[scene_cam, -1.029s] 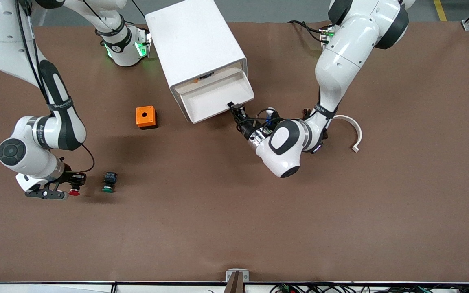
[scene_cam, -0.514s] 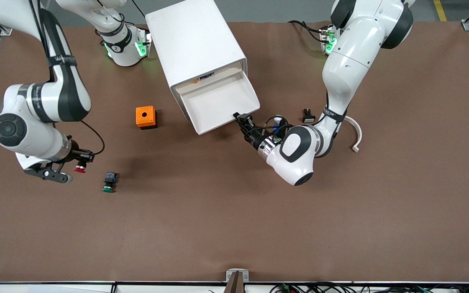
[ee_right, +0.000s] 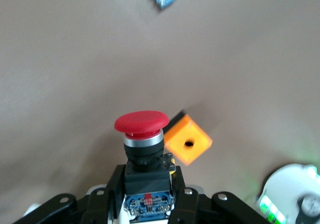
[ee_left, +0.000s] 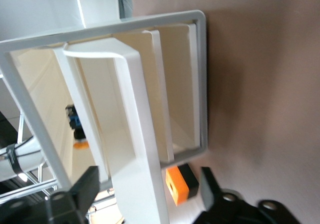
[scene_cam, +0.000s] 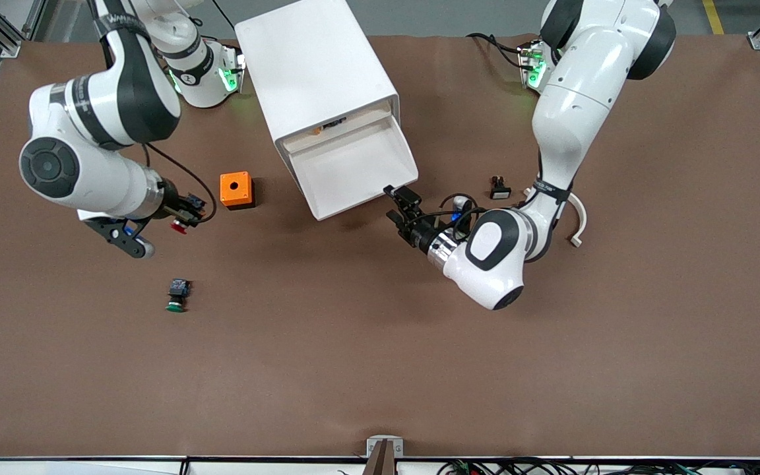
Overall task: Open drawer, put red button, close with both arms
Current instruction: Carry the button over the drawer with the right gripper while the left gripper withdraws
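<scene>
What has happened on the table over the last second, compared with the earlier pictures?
The right gripper, shut on the red button, lifted it off the table beside the green button and carried it toward the orange box. The left gripper pulled the drawer farther out of the cabinet, then let go and now sits open just off its front edge. Green button, orange box and cabinet stayed put.

- The shallow white plastic tray drawer [ee_left: 150, 99] stands pulled out of the white boxy cabinet [ee_left: 95, 6], its inside bare.
- The left gripper [ee_left: 145, 196] has its black fingers [ee_left: 82, 191] spread, one on each side of the drawer's front lip.
- A small orange box with a hole [ee_left: 179, 184] sits on the brown table surface [ee_left: 260, 84].
- A small orange mark [ee_left: 81, 145], possibly in the drawer above, shows beside a blue-black piece.
</scene>
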